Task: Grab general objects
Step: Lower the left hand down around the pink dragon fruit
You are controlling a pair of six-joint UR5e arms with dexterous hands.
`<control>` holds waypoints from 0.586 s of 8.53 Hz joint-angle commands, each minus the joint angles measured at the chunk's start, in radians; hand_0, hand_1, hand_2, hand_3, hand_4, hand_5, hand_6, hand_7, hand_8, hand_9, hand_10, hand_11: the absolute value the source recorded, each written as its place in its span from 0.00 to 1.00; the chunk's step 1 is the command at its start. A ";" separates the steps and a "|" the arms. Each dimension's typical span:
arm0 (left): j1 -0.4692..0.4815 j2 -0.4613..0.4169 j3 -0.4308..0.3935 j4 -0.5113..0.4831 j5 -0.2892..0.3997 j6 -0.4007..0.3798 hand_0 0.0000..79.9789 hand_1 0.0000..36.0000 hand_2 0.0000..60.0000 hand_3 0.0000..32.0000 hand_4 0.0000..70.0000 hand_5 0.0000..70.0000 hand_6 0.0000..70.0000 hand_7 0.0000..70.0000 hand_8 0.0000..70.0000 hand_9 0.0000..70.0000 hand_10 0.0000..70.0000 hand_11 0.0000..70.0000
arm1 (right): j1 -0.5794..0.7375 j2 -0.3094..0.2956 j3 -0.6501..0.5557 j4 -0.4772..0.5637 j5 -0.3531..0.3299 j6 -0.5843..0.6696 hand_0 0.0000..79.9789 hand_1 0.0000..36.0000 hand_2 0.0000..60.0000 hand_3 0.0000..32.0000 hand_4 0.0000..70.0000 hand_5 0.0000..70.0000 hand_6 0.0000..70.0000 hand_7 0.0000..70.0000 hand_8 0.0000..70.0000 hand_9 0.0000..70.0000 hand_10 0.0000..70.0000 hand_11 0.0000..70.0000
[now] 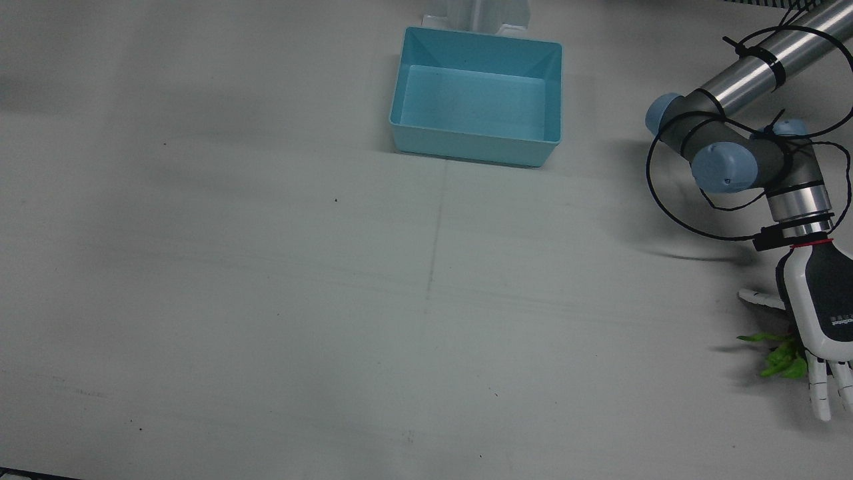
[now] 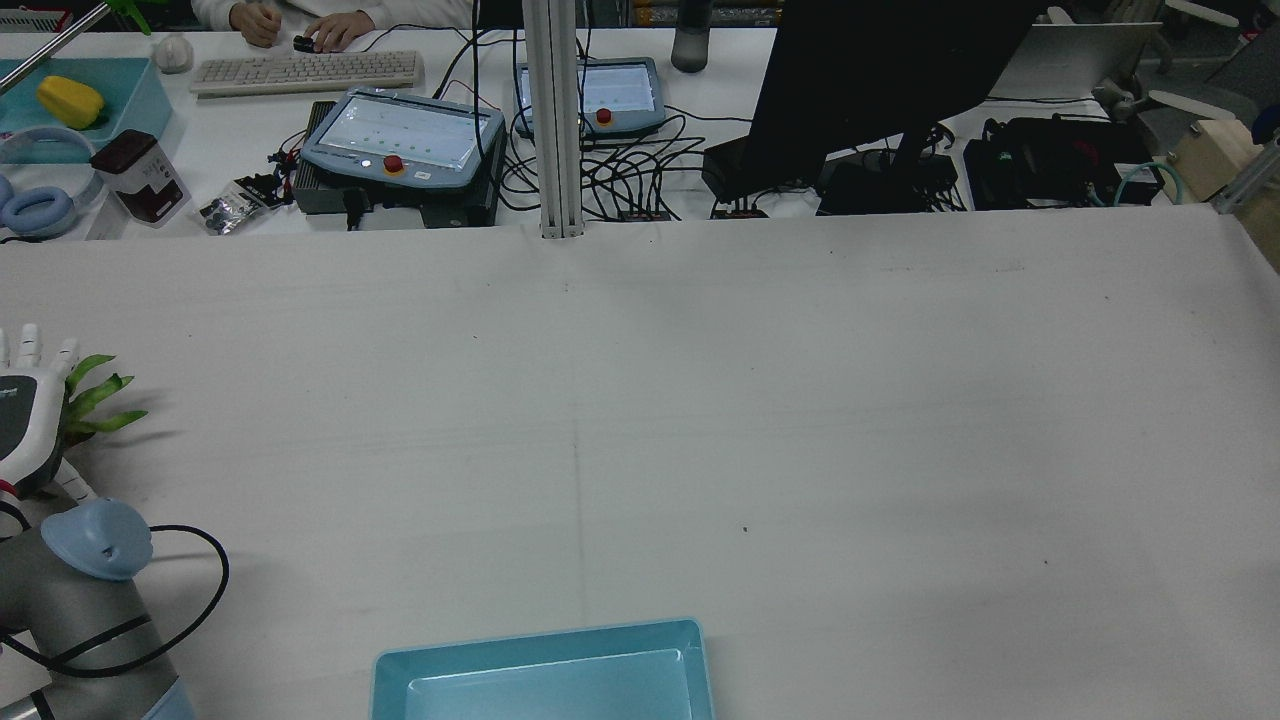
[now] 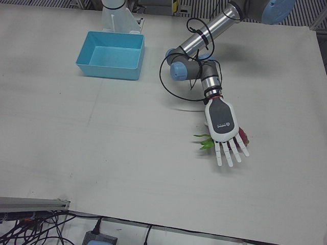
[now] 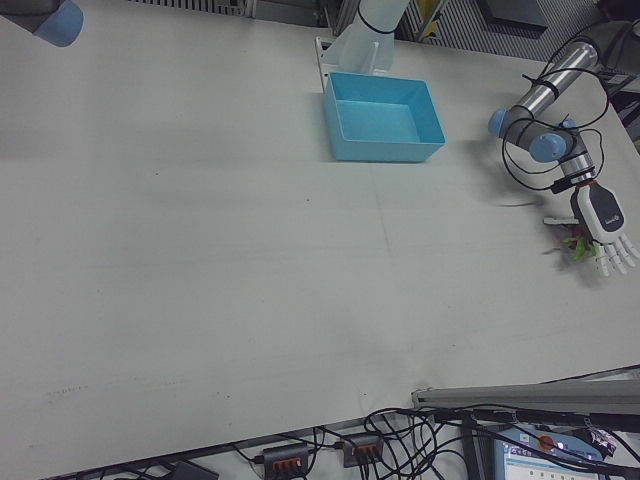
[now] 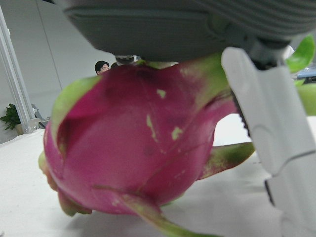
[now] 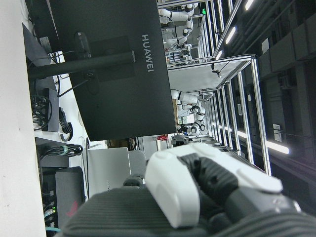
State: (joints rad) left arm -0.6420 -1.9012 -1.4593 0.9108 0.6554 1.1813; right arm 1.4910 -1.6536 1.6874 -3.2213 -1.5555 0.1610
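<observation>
A pink dragon fruit [image 5: 143,153] with green leaf tips [image 1: 783,357] lies on the white table near the side edge on the left arm's side. My left hand [image 3: 225,127] rests palm down right over it, fingers stretched out flat and apart, holding nothing. The fruit is mostly hidden beneath the palm; only its pink end [image 3: 242,135] and leaves [image 2: 95,400] stick out. In the left hand view the fruit fills the picture just under the palm, with one finger [image 5: 276,133] beside it. Of my right hand [image 6: 197,197] only a part shows, in its own view, raised and facing the monitor.
An empty light-blue bin [image 1: 546,93] stands near the robot's side of the table, between the pedestals. Beyond the far edge are a black monitor [image 2: 880,80], teach pendants [image 2: 400,140], cables and a person's hands at a keyboard [image 2: 300,70].
</observation>
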 commanded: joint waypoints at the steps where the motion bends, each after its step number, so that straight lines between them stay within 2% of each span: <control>1: -0.004 0.001 0.048 -0.032 -0.007 -0.002 0.60 0.45 0.27 0.00 0.00 1.00 0.10 0.16 0.01 0.01 0.02 0.05 | 0.000 0.000 0.000 0.000 0.000 0.000 0.00 0.00 0.00 0.00 0.00 0.00 0.00 0.00 0.00 0.00 0.00 0.00; 2: -0.004 0.001 0.050 -0.033 -0.007 -0.002 0.60 0.42 0.24 0.00 0.00 1.00 0.10 0.14 0.00 0.01 0.00 0.03 | 0.000 0.000 0.000 0.000 0.000 0.000 0.00 0.00 0.00 0.00 0.00 0.00 0.00 0.00 0.00 0.00 0.00 0.00; 3: -0.005 0.001 0.051 -0.038 -0.007 -0.002 0.60 0.43 0.23 0.00 0.00 1.00 0.09 0.13 0.00 0.01 0.00 0.01 | 0.000 0.000 0.000 0.000 0.000 0.000 0.00 0.00 0.00 0.00 0.00 0.00 0.00 0.00 0.00 0.00 0.00 0.00; 4: -0.007 0.001 0.051 -0.044 -0.007 -0.002 0.60 0.44 0.19 0.00 0.00 1.00 0.05 0.06 0.00 0.00 0.00 0.00 | 0.000 0.000 0.000 0.000 0.000 0.000 0.00 0.00 0.00 0.00 0.00 0.00 0.00 0.00 0.00 0.00 0.00 0.00; 5: -0.008 0.001 0.063 -0.056 -0.007 -0.002 0.61 0.45 0.20 0.00 0.00 1.00 0.05 0.06 0.00 0.00 0.00 0.00 | 0.000 0.000 0.000 0.000 0.000 0.000 0.00 0.00 0.00 0.00 0.00 0.00 0.00 0.00 0.00 0.00 0.00 0.00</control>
State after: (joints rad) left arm -0.6472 -1.9007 -1.4099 0.8728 0.6489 1.1797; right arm 1.4910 -1.6536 1.6874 -3.2214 -1.5554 0.1611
